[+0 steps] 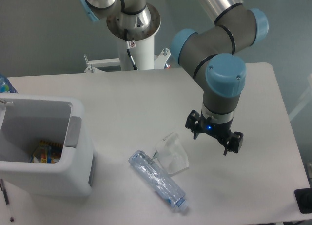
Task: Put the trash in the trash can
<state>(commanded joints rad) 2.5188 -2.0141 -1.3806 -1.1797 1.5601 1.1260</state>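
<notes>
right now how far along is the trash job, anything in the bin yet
Some colorful items already lie in the trash can, but what they are is unclear. Nothing is in hand: the gripper hangs empty above the table, right of the trash. Both pieces remain: the water bottle lies on its side, and the clear cup rests against it. Neither has been picked up.

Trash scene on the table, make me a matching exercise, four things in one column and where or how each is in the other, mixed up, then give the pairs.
Column one:
1. water bottle
2. clear cup
3. trash can
4. pincer

Column two:
A. hangs above the table, right of the cup
B. stands at the left, colourful items inside
C. lies flat, cap toward the front edge
D. lies on its side touching the bottle

Pairs: 1-C, 2-D, 3-B, 4-A
</notes>
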